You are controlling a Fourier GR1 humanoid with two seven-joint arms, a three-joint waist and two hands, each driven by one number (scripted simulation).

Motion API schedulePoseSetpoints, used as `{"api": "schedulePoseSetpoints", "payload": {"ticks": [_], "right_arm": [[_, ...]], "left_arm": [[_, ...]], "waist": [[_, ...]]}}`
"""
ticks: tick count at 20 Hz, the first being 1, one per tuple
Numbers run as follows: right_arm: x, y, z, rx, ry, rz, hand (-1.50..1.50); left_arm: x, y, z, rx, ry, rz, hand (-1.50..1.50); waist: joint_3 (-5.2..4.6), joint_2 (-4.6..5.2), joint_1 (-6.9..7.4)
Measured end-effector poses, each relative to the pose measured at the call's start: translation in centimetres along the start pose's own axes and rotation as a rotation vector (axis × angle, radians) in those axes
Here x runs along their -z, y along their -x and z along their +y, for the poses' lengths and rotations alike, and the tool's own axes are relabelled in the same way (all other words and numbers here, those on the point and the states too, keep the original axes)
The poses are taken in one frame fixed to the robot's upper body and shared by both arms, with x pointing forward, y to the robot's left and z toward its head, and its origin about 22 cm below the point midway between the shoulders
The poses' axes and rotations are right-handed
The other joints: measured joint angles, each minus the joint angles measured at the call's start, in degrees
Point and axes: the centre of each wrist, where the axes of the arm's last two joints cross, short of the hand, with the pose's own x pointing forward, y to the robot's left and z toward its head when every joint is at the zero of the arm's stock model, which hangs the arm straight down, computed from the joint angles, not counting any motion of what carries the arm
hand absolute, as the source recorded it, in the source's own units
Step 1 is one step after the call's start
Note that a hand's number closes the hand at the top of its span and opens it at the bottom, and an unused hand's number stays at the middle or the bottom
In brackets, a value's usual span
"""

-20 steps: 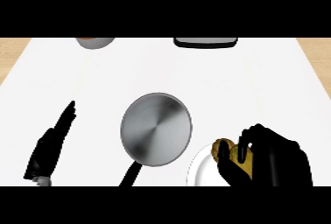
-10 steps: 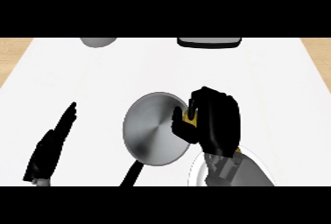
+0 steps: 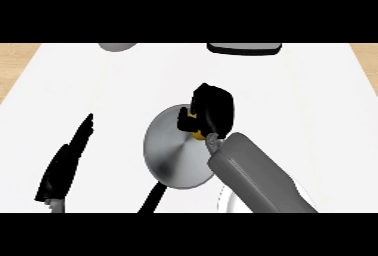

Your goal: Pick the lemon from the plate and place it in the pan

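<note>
Counted one pan (image 3: 173, 155), one plate (image 3: 226, 202), one lemon (image 3: 196, 131). Right hand (image 3: 214, 107) over pan's right edge, fingers clamped on lemon. Left hand (image 3: 66, 160) flat on bench (image 3: 310, 100), fingers straight.

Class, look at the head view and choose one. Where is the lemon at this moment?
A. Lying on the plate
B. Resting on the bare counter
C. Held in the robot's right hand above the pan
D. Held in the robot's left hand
C: the yellow lemon shows under the curled fingers of the right hand, over the grey pan.
</note>
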Motion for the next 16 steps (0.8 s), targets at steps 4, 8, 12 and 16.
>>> {"api": "schedulePoseSetpoints", "payload": {"ticks": [4,8,12,16], "right_arm": [[1.6,0.3,1.6,0.001,-0.107,0.028,1.50],[2.2,2.0,2.4,0.189,-0.193,0.158,-1.50],[2.5,2.6,2.9,0.366,-0.199,0.187,-1.50],[2.8,2.8,3.1,0.498,-0.084,0.150,-1.50]], "left_arm": [[0.6,-0.3,-0.4,0.003,0.016,-0.013,0.00],[1.0,-1.0,-0.3,0.006,0.034,-0.028,0.00],[1.5,-1.1,-0.3,0.003,0.043,-0.031,0.00],[1.3,-1.0,-0.5,0.003,0.047,-0.027,0.00]], "waist": [[0.02,0.36,1.04],[0.11,0.71,2.14],[0.14,0.81,2.56],[0.15,0.70,2.61]]}}
